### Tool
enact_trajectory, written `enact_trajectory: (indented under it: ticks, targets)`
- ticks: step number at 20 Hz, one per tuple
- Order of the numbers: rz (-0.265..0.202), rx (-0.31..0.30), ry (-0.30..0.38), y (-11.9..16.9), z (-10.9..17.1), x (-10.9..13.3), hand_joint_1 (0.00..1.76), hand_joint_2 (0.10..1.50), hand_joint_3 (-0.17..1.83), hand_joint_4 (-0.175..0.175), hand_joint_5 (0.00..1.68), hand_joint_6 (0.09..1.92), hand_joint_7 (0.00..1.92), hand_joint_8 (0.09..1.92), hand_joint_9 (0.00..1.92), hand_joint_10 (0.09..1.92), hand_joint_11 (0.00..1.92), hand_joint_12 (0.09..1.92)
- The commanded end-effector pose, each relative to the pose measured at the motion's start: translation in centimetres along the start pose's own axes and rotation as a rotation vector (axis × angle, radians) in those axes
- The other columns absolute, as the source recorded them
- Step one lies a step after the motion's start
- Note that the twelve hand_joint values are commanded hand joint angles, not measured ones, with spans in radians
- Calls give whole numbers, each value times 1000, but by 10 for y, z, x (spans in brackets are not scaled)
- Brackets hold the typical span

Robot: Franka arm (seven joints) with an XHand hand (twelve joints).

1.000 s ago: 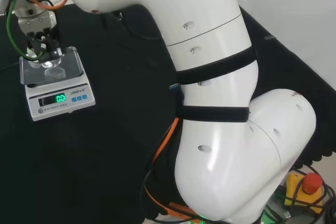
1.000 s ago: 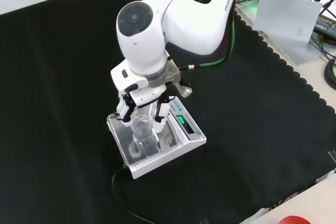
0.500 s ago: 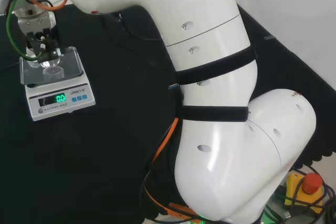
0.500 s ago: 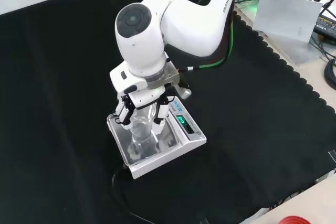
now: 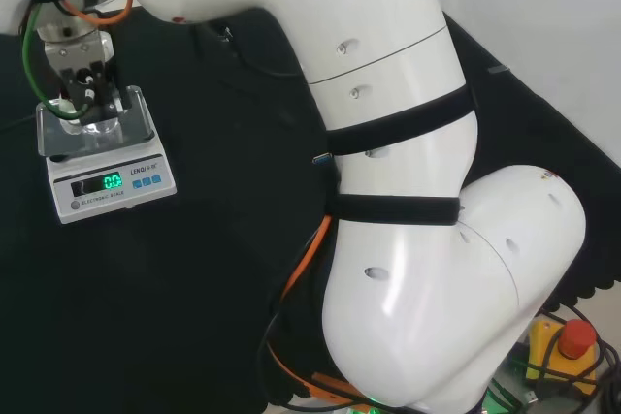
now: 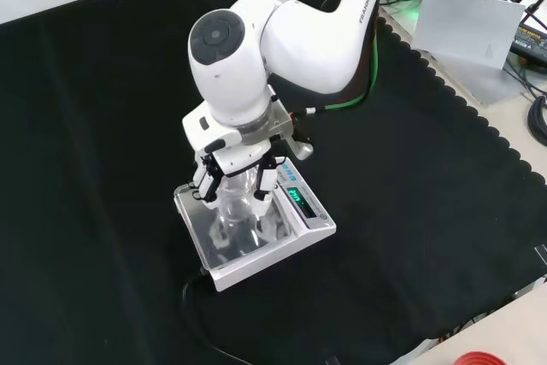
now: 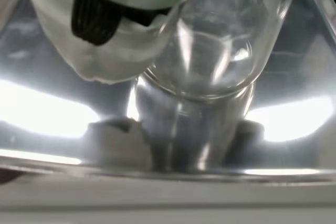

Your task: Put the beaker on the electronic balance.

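On the electronic balance [image 6: 256, 232], the beaker [image 6: 238, 201] stands on the pan, the robot hand [image 6: 235, 164] curled round it; release and withdrawal remain.

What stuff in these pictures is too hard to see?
- Whether the beaker touches the balance pan: front view, the robot hand covers it; wrist view, glare and reflection blur the base.
- Anything inside the beaker: clear glass, cannot tell.
- Numbers on the display: too small in front view.
- Cable end: cut off at front view's bottom edge.
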State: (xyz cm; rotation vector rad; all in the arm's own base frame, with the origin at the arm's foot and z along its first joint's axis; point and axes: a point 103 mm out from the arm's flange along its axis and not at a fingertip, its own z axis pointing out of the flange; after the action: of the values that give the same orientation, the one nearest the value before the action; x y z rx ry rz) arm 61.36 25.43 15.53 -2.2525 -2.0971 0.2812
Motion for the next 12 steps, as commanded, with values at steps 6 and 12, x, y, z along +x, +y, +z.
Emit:
enact_trajectory:
  ticks: [6, 12]
  targets:
    - [-15, 25, 11, -6, 3, -8, 932, 825, -169, -18, 362, 752, 525, 889, 787, 650, 524, 1298]
    - [-30, -46, -17, -16, -27, -14, 681, 741, -128, -34, 79, 118, 67, 812, 249, 925, 22, 1579]
